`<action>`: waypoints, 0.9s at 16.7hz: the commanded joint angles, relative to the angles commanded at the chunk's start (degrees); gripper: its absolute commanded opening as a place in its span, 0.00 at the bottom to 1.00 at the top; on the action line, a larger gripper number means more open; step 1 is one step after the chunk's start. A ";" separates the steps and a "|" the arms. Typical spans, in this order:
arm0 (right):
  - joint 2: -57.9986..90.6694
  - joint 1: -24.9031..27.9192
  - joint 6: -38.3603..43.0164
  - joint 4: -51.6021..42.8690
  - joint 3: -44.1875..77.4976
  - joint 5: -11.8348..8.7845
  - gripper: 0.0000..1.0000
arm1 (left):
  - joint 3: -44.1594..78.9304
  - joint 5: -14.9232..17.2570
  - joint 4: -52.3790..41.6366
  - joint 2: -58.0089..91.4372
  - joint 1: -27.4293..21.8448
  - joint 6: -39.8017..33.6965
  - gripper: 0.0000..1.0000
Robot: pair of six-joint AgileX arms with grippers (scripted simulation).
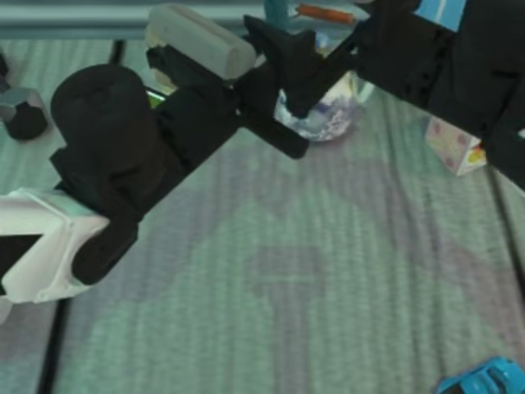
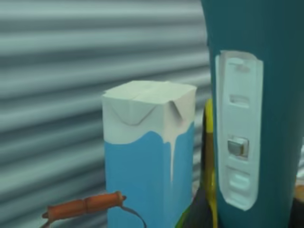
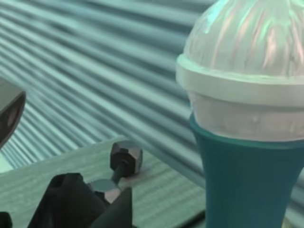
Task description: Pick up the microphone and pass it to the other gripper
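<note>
The microphone is held upright in the air near the table's back edge. Only a bit of its teal handle shows in the top view. Up close its teal handle with the white switch patch fills one side of the left wrist view. My left gripper, with a pale grey block on top, is shut on that handle. My all-black right gripper reaches in from the right. Its dark fingers stand open beside the microphone, whose round whitish head is not between them.
A rounded white patterned pot sits under the two grippers. A pink-and-white carton is at the right, a blue toy car at the front right, a dumbbell at the far left. A blue-and-white milk carton stands near the back wall.
</note>
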 joint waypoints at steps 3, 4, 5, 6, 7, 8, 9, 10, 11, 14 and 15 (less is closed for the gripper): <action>4.13 1.13 0.05 0.81 3.67 1.17 1.00 | 0.00 0.00 0.00 0.00 0.00 0.00 0.00; 4.32 1.19 0.05 0.84 3.85 1.23 1.00 | 0.00 0.00 0.00 0.00 0.00 0.00 0.00; 4.32 1.19 0.05 0.84 3.85 1.23 1.00 | 0.00 0.00 0.00 0.00 0.00 0.00 0.00; 4.32 1.19 0.05 0.84 3.85 1.23 1.00 | 0.00 0.00 0.00 0.00 0.00 0.00 0.00; 4.32 1.19 0.05 0.84 3.85 1.23 1.00 | 0.00 0.00 0.00 0.00 0.00 0.00 0.00; 4.32 1.19 0.05 0.84 3.85 1.23 0.92 | 0.00 0.00 0.00 0.00 0.00 0.00 0.00; 4.32 1.19 0.05 0.84 3.85 1.23 0.85 | 0.00 0.00 0.00 0.00 0.00 0.00 0.00; 4.32 1.19 0.05 0.84 3.85 1.23 0.77 | 0.00 0.00 0.00 0.00 0.00 0.00 0.00; 4.32 1.19 0.05 0.84 3.85 1.23 0.70 | 0.00 0.00 0.00 0.00 0.00 0.00 0.00; 4.32 1.19 0.05 0.84 3.85 1.23 0.47 | 0.00 0.00 0.00 0.00 0.00 0.00 0.00; 4.32 1.19 0.05 0.84 3.85 1.23 0.40 | 0.00 0.00 0.00 0.00 0.00 0.00 0.00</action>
